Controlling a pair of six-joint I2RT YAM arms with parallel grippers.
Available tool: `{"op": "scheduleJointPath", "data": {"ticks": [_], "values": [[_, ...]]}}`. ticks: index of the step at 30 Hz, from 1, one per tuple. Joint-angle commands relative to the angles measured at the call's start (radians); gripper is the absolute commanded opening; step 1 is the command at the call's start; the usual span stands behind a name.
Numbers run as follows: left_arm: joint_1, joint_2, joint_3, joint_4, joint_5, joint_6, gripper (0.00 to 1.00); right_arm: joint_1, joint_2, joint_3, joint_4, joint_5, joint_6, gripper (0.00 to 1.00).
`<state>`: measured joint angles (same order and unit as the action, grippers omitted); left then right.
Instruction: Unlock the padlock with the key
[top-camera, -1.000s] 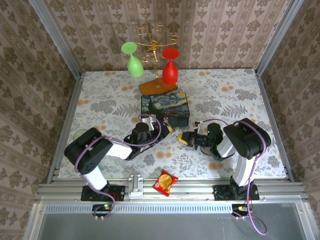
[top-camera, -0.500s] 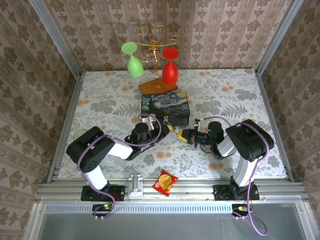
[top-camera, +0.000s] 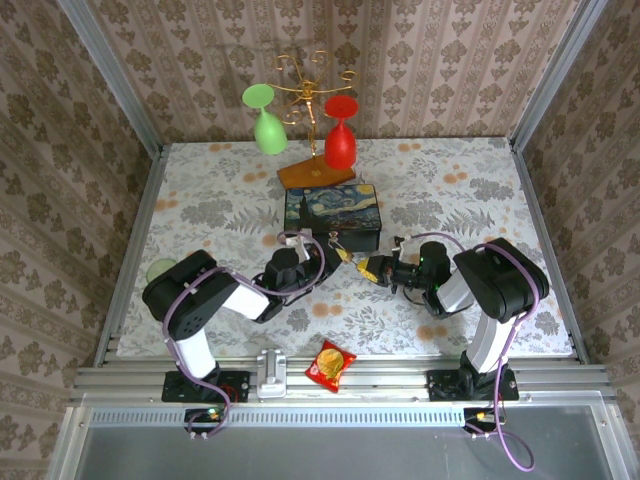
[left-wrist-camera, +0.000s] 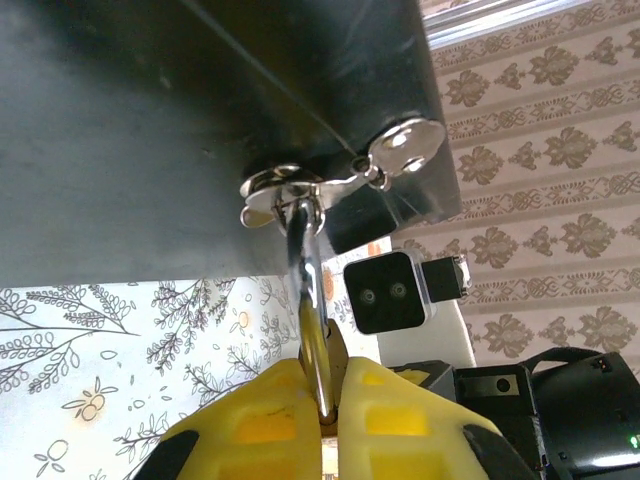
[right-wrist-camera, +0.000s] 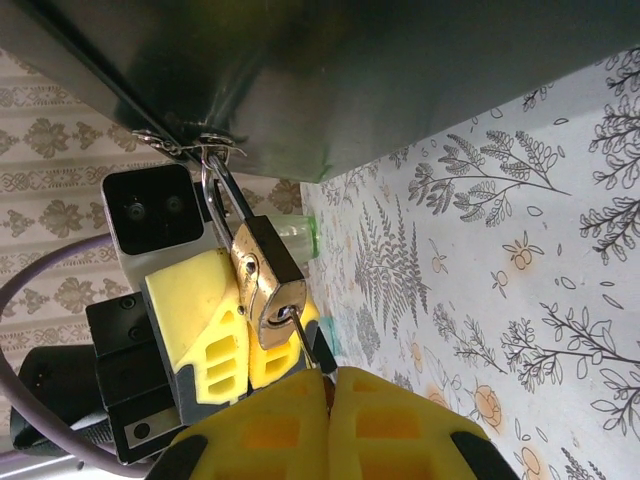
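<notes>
Evidently, the padlock (right-wrist-camera: 265, 275) is clamped by the left hand (left-wrist-camera: 325, 405); the key (right-wrist-camera: 308, 345), pinched by the right hand (right-wrist-camera: 325, 388), is set into it; turning is not yet done.

Readable text: none for you to log. Print on the snack packet (top-camera: 329, 362) is too small to read; the padlock (right-wrist-camera: 268, 280) body gives you no legible marking.
</notes>
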<state>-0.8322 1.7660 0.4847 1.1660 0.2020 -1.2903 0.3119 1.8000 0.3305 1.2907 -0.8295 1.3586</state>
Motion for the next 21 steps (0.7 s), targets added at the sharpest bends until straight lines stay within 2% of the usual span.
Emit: {"op": "scheduleJointPath", "data": {"ticks": [1, 13, 21], "values": [[-0.045, 0.017, 0.009, 0.116, 0.05, -0.022, 0.0, -0.002, 0.002, 0.032, 0.028, -0.005, 0.006, 0.0], [-0.029, 0.023, -0.011, 0.117, 0.054, -0.021, 0.0, -0.024, -0.049, 0.015, 0.028, -0.028, 0.001, 0.0], [-0.026, 0.037, 0.018, 0.119, 0.06, -0.033, 0.0, -0.022, -0.01, 0.028, 0.028, -0.036, -0.01, 0.0]]}}
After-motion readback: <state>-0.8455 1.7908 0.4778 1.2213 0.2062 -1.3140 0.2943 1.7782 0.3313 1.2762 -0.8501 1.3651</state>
